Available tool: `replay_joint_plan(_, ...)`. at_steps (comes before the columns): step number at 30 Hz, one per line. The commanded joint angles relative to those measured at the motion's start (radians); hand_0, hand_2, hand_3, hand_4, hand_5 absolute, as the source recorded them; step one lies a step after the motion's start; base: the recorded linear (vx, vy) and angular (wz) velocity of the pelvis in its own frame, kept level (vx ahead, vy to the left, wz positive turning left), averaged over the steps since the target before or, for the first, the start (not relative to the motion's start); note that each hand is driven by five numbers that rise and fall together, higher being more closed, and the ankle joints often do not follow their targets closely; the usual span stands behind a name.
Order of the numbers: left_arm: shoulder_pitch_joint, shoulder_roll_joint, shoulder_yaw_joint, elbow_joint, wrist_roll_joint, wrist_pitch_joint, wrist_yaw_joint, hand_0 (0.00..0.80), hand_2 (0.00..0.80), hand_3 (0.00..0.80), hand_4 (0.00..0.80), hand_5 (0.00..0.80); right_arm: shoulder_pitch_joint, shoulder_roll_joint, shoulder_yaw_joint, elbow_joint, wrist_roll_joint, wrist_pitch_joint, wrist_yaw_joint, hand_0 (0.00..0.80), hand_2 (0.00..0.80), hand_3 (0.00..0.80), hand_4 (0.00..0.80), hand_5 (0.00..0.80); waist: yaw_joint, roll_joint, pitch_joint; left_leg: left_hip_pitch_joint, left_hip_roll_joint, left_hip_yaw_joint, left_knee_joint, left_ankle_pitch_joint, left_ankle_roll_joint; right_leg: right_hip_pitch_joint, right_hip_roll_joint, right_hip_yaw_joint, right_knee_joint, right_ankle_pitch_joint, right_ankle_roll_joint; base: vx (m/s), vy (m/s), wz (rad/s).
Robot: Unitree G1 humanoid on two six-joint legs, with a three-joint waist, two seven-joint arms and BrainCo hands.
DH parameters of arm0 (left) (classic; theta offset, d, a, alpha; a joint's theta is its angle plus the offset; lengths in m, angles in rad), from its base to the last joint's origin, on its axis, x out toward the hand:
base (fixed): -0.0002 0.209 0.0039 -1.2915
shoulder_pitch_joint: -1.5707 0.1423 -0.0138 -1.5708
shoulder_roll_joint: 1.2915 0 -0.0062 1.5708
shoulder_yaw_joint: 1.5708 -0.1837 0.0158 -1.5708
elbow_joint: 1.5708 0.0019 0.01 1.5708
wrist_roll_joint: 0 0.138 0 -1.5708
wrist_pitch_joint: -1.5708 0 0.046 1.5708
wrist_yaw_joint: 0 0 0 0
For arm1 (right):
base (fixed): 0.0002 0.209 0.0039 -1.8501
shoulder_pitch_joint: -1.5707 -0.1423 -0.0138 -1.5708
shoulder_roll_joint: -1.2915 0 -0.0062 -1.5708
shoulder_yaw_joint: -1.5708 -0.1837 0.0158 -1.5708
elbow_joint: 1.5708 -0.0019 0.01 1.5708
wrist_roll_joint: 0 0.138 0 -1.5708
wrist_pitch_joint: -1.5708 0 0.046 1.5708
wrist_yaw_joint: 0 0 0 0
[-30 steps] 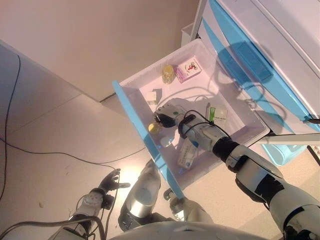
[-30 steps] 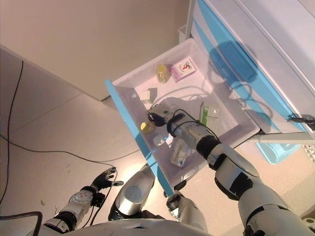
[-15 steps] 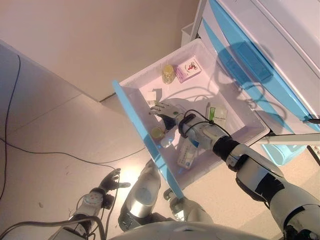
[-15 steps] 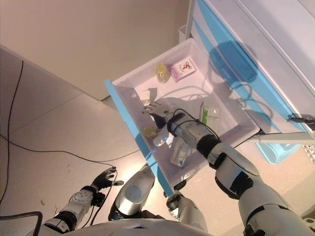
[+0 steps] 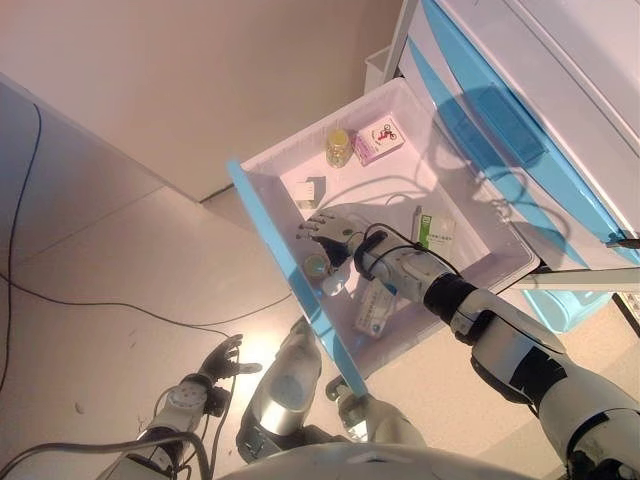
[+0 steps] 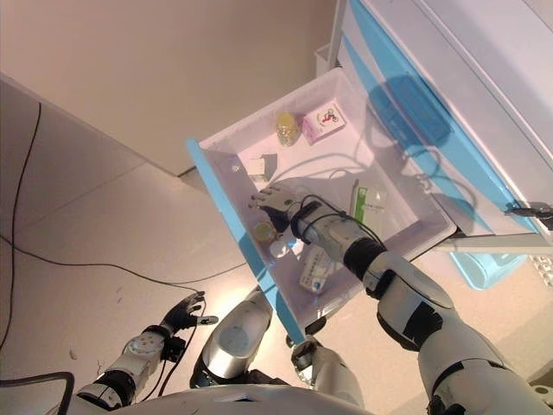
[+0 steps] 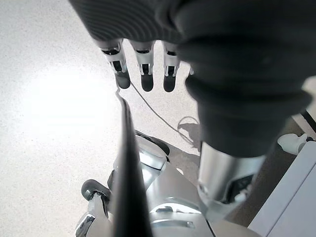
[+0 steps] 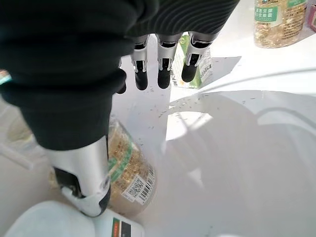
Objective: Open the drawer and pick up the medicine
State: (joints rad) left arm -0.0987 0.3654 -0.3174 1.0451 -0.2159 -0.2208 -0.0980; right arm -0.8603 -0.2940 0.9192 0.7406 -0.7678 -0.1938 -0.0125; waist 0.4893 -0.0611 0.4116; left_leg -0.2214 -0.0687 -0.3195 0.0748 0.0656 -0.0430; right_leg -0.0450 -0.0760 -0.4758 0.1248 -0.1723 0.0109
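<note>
Drawer [image 5: 275,225] is already pulled out, so the opening step looks done; picking is what's left. My right hand [image 5: 335,232] is inside the drawer, fingers [image 8: 163,74] straight and spread, thumb apart, holding nothing. Right beside my thumb stands a small bottle of yellow capsules [image 8: 126,170] near the blue front panel [image 5: 300,300]; I can't tell if the thumb touches it. That looks like the nearest medicine to grab. Just next to it is a white bottle [image 8: 54,222]. Ahead of my fingertips stands a small green and white carton [image 8: 195,66], close but apart from them. At the far end of the drawer sit another capsule bottle [image 5: 338,146] and a pink box [image 5: 379,139] side by side. A green and white flat box [image 5: 434,231] and a long box [image 5: 374,310] lie next to my wrist. My left hand [image 5: 222,361] hangs low over the floor, well apart from the drawer, fingers [image 7: 143,74] loosely straight, empty. I'd judge roughly half done: need to close on one medicine and lift it out.
</note>
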Motion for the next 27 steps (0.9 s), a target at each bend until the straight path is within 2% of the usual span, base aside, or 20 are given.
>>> replay_joint_plan(1,0.015,0.021,-0.017,0.002,0.003,-0.011,-0.004,0.0,0.0,0.0,0.0,0.0,0.001,0.07,0.015,-0.065,0.034,-0.061,0.004,0.0,0.0,0.0,0.0,0.0,0.01,-0.006,0.01,0.012,-0.074,0.008,-0.03,-0.046,0.075,-0.1,-0.084,0.108,0.059,0.141,0.111,0.0,0.0,0.0)
replay_joint_plan(7,0.011,0.024,-0.012,0.001,0.009,-0.006,-0.006,0.0,0.0,0.0,0.0,0.0,0.007,0.075,0.029,-0.073,0.03,-0.069,0.035,0.0,0.0,0.0,0.0,0.0,0.009,-0.013,0.009,0.014,-0.073,0.01,-0.031,-0.048,0.075,-0.101,-0.081,0.111,0.057,0.143,0.112,0.0,0.0,0.0)
replay_joint_plan(9,0.01,0.026,-0.013,0.001,0.009,-0.008,-0.005,0.0,0.0,0.0,0.0,0.0,0.008,0.075,0.034,-0.073,0.029,-0.066,0.036,0.097,0.097,0.097,0.097,0.097,0.009,-0.014,0.01,0.014,-0.072,0.011,-0.031,-0.048,0.075,-0.1,-0.081,0.11,0.056,0.143,0.112,0.0,0.0,0.0)
replay_joint_plan(11,0.008,0.026,-0.013,0.003,0.007,-0.01,-0.005,0.0,0.0,0.0,0.0,0.0,0.009,0.078,0.036,-0.066,0.024,-0.067,0.034,0.496,0.496,0.496,0.496,0.496,0.01,-0.015,0.01,0.012,-0.072,0.012,-0.031,-0.048,0.075,-0.1,-0.08,0.11,0.054,0.142,0.112,0.0,0.0,0.0)
replay_joint_plan(12,0.008,0.026,-0.013,0.003,0.008,-0.011,-0.004,0.0,0.0,0.0,0.0,0.0,0.01,0.08,0.035,-0.064,0.021,-0.067,0.035,0.543,0.543,0.543,0.543,0.543,0.01,-0.016,0.01,0.013,-0.071,0.012,-0.031,-0.048,0.075,-0.099,-0.079,0.109,0.053,0.142,0.112,0.0,0.0,0.0)
replay_joint_plan(13,0.01,0.026,-0.012,0.002,0.009,-0.012,-0.003,0.0,0.0,0.0,0.0,0.0,0.012,0.079,0.035,-0.063,0.017,-0.068,0.033,0.744,0.744,0.744,0.744,0.744,0.01,-0.016,0.01,0.013,-0.071,0.012,-0.032,-0.048,0.075,-0.098,-0.079,0.109,0.052,0.142,0.111,0.0,0.0,0.0)
replay_joint_plan(14,0.01,0.027,-0.012,0.002,0.01,-0.011,-0.004,0.0,0.0,0.0,0.0,0.0,0.013,0.078,0.035,-0.06,0.014,-0.073,0.027,0.8,0.8,0.8,0.8,0.8,0.011,-0.017,0.01,0.013,-0.071,0.011,-0.032,-0.048,0.075,-0.099,-0.078,0.109,0.052,0.142,0.112,0.0,0.0,0.0)
replay_joint_plan(27,0.018,0.029,-0.002,0.003,0.024,-0.008,-0.003,0.0,0.0,0.0,0.0,0.0,0.019,0.068,0.034,-0.067,-0.011,-0.067,0.015,0.8,0.8,0.8,0.8,0.8,0.009,-0.027,0.001,0.024,-0.071,0.01,-0.036,-0.049,0.077,-0.088,-0.075,0.114,0.048,0.144,0.113,0.0,0.0,0.0)
